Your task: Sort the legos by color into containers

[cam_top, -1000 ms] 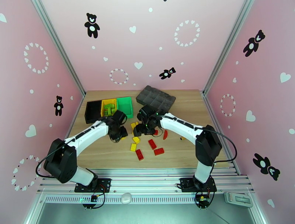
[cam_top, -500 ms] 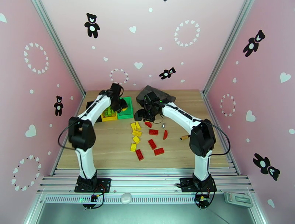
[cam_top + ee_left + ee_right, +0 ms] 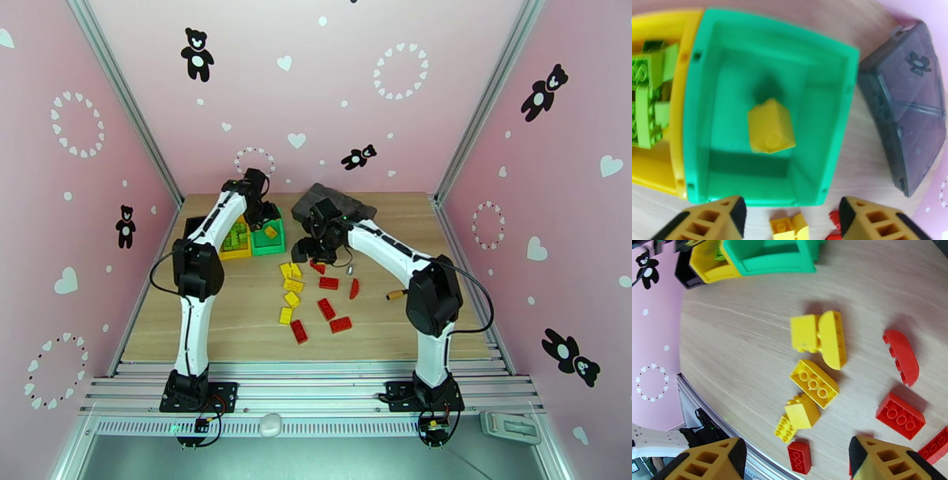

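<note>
Both jaws spread, empty: lift left gripper (image 3: 792, 207) clear of green bin (image 3: 691, 118); right gripper (image 3: 796, 445) should straddle a yellow brick (image 3: 814, 384) squarely

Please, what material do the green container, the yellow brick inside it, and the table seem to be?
Green container: likely molded plastic, smooth, uniform colour. Yellow brick: likely hard plastic, slightly glossy. Table: wood or wood-look laminate, visible grain.
</note>
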`<state>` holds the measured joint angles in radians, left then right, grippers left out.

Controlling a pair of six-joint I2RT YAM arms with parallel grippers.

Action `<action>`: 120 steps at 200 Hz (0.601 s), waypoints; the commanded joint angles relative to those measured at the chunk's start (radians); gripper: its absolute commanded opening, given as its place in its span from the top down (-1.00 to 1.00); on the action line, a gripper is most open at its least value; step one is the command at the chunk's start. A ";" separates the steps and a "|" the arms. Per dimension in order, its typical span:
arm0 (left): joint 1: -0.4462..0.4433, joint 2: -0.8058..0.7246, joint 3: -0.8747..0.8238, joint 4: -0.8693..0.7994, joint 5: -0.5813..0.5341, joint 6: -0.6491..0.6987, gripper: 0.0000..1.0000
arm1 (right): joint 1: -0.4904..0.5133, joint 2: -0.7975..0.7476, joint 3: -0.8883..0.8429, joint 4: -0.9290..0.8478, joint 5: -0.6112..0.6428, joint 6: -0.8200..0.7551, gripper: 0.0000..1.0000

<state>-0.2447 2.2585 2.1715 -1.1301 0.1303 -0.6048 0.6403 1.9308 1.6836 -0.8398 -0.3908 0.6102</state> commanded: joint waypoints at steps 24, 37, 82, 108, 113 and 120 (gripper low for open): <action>-0.022 -0.232 -0.233 0.052 -0.061 0.031 -0.47 | 0.019 -0.075 -0.052 -0.046 0.065 0.003 -0.44; -0.044 -0.286 -0.304 0.065 -0.076 0.036 -0.50 | 0.029 -0.084 -0.064 -0.058 0.093 0.012 -0.43; -0.151 -0.412 -0.531 0.098 -0.109 0.005 -0.55 | 0.052 -0.157 -0.182 -0.040 0.151 0.071 -0.42; -0.218 -0.446 -0.631 0.129 -0.115 -0.034 -0.60 | 0.062 -0.214 -0.259 -0.032 0.178 0.088 -0.44; -0.232 -0.452 -0.648 0.135 -0.112 -0.040 -0.60 | 0.064 -0.228 -0.276 -0.031 0.181 0.090 -0.45; -0.253 -0.458 -0.671 0.141 -0.110 -0.046 -0.60 | 0.065 -0.246 -0.298 -0.028 0.185 0.095 -0.45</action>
<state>-0.4484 1.8374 1.5711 -1.0256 0.0406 -0.6132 0.6960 1.7699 1.4460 -0.8627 -0.2489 0.6731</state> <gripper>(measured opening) 0.798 0.721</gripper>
